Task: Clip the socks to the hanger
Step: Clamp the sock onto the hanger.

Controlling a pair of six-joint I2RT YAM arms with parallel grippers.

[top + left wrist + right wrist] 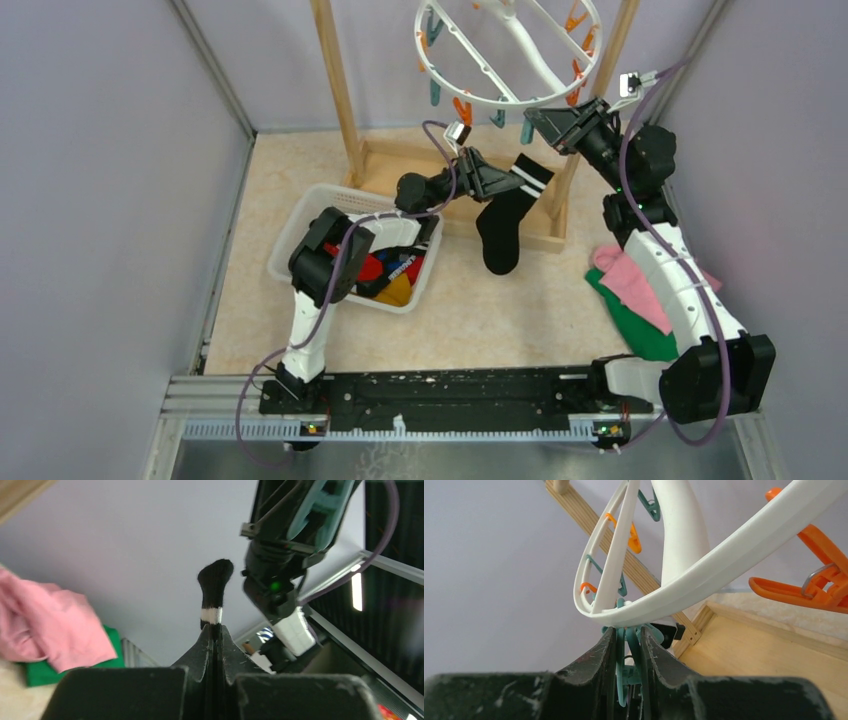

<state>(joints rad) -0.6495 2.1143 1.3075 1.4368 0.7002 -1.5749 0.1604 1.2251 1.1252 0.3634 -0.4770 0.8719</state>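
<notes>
Sock [503, 228]: clenched by its cuff in left claw [512, 181], dangling below it.
Peg [623, 677]: squeezed in right claw [533, 117] (teal one).
Risk: cuff could miss Peg if hanger [724, 555] swings.

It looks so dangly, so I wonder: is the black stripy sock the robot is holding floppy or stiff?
Probably floppy: the black sock hangs limp below the left gripper, which pinches it only near the striped cuff. Likely light too, since that one small pinch holds all of it up. Pushed, it would probably fold or swing rather than resist.
</notes>
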